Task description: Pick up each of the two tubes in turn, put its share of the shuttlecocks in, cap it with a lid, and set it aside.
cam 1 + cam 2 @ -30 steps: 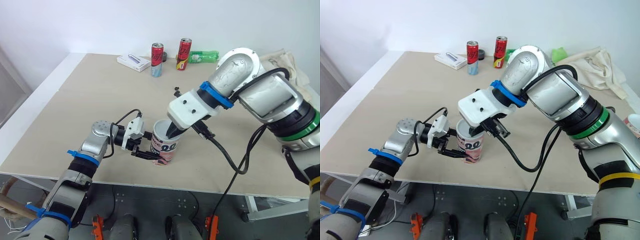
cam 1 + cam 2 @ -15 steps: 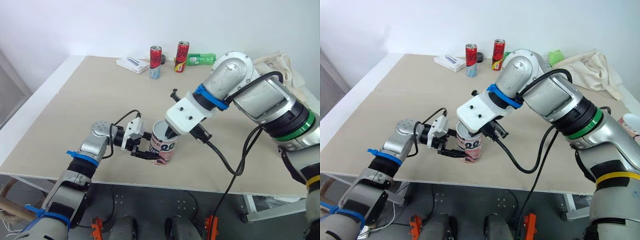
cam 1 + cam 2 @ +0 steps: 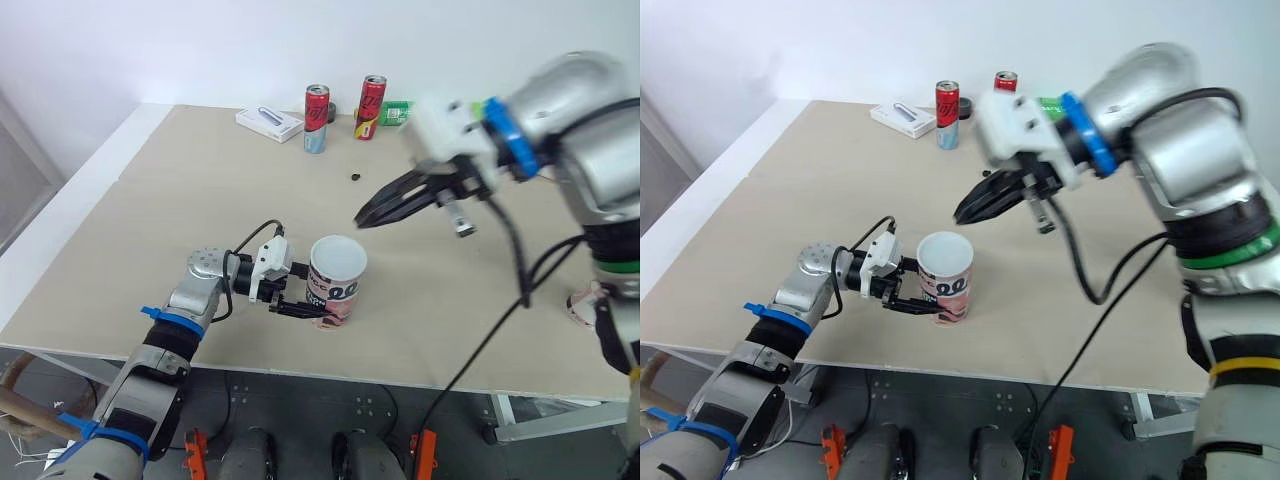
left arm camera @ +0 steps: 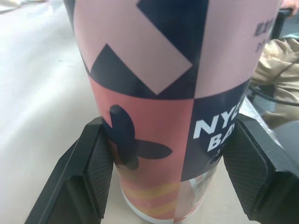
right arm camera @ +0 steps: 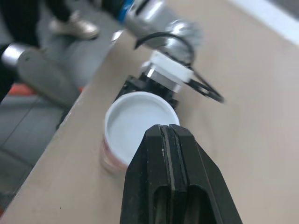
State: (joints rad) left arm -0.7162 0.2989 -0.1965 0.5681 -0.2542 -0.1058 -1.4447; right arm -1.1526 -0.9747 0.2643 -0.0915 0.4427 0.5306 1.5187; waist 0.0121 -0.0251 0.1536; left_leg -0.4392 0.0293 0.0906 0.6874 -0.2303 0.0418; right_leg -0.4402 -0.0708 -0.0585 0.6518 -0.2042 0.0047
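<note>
A pink, black and white patterned tube (image 3: 333,292) stands upright near the table's front edge. A white lid (image 3: 338,257) sits on its top. My left gripper (image 3: 300,301) is shut on the tube low down; in the left wrist view its black fingers (image 4: 88,177) press both sides of the tube (image 4: 159,116). My right gripper (image 3: 370,215) hangs in the air above and behind the tube to its right, apart from it, shut and holding nothing. In the right wrist view, its joined tips (image 5: 163,133) point down toward the lid (image 5: 138,121).
At the table's back stand two drink cans (image 3: 315,118) (image 3: 370,106), a green bottle (image 3: 402,112) and a flat white box (image 3: 268,122). A small black item (image 3: 355,178) lies mid-table. The right arm's black cable (image 3: 510,290) loops over the right side.
My right gripper has lifted off the tube's top and swung up and back to the right. The white lid now shows uncovered on the tube. The left gripper still holds the tube.
</note>
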